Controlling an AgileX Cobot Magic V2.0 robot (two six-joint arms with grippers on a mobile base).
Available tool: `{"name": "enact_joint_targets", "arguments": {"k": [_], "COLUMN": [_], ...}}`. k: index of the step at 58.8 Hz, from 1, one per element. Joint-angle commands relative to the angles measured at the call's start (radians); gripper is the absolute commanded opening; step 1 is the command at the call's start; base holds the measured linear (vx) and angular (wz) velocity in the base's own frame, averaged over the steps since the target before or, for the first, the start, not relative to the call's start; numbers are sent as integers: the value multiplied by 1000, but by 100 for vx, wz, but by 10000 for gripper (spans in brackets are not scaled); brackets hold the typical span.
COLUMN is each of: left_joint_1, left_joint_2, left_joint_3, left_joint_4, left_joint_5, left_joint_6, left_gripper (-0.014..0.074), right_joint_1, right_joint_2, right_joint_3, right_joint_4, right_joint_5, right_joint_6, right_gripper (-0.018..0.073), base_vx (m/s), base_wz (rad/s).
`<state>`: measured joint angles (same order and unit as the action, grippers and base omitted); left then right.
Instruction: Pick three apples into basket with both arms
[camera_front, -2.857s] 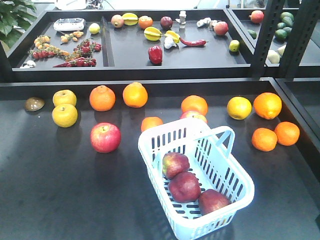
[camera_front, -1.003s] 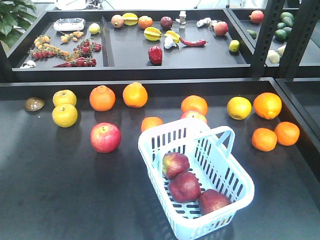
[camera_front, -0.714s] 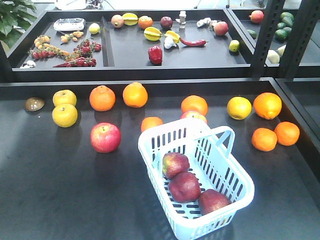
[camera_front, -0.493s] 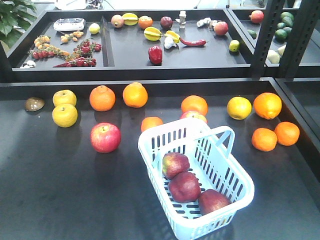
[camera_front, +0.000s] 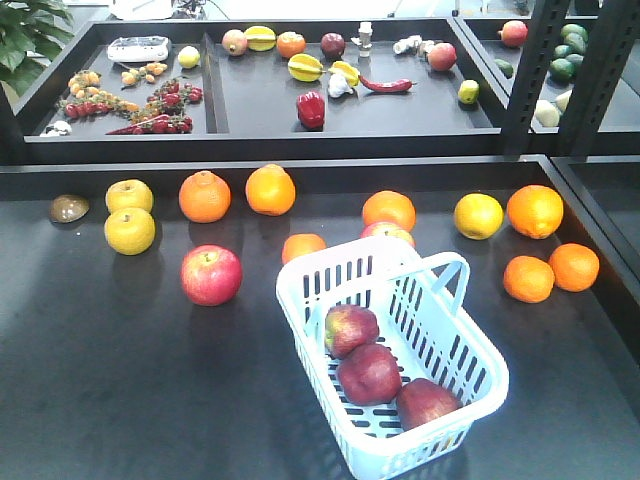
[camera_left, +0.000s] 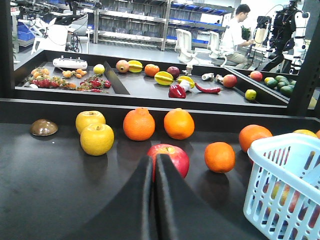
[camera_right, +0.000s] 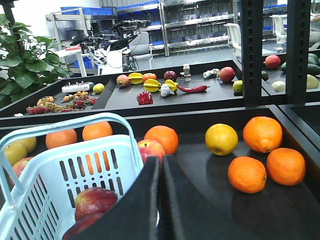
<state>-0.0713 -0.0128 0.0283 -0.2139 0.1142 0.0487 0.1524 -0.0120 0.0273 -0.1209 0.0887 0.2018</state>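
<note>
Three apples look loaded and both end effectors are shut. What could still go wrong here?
The bright red apple left on the dark table might be mistaken for unfinished work. The pale blue slotted plastic basket sits near the front edge; a nudge from the right end effector beside it could shift it.

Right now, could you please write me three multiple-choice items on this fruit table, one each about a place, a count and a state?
1. Where does the bright red apple lie?
A. in the basket
B. on the table, left of the basket
C. on the back shelf

2. How many dark red apples are in the basket?
A. one
B. two
C. three

3. How is the left claw?
A. shut, empty
B. wide open
C. holding an orange

Key: 1 B, bare tabletop surrounds it; 2 C, three lie in a row; 3 A, fingers meet with nothing between.
</note>
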Motion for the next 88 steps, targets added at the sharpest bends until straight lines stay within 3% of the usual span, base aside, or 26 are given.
{"name": "enact_joint_targets", "arguments": {"k": [1,88], "left_joint_1": [4,4], "left_joint_2": [-13,-13], "left_joint_3": [-25,-25], "left_joint_4": [0,0], "left_joint_5": [-66,-66], "left_joint_6": [-6,-6], "left_gripper": [-6,-6], "right_joint_1": [-5,-5], "right_joint_2": [-12,-12], "right_joint_3": [14,14], "right_joint_4": [-6,-6], "right_joint_5": [-73,-71], "right_joint_6": [-5,-5], "right_gripper": [-8,-8], "base_vx": [0,0], "base_wz": [0,0]}}
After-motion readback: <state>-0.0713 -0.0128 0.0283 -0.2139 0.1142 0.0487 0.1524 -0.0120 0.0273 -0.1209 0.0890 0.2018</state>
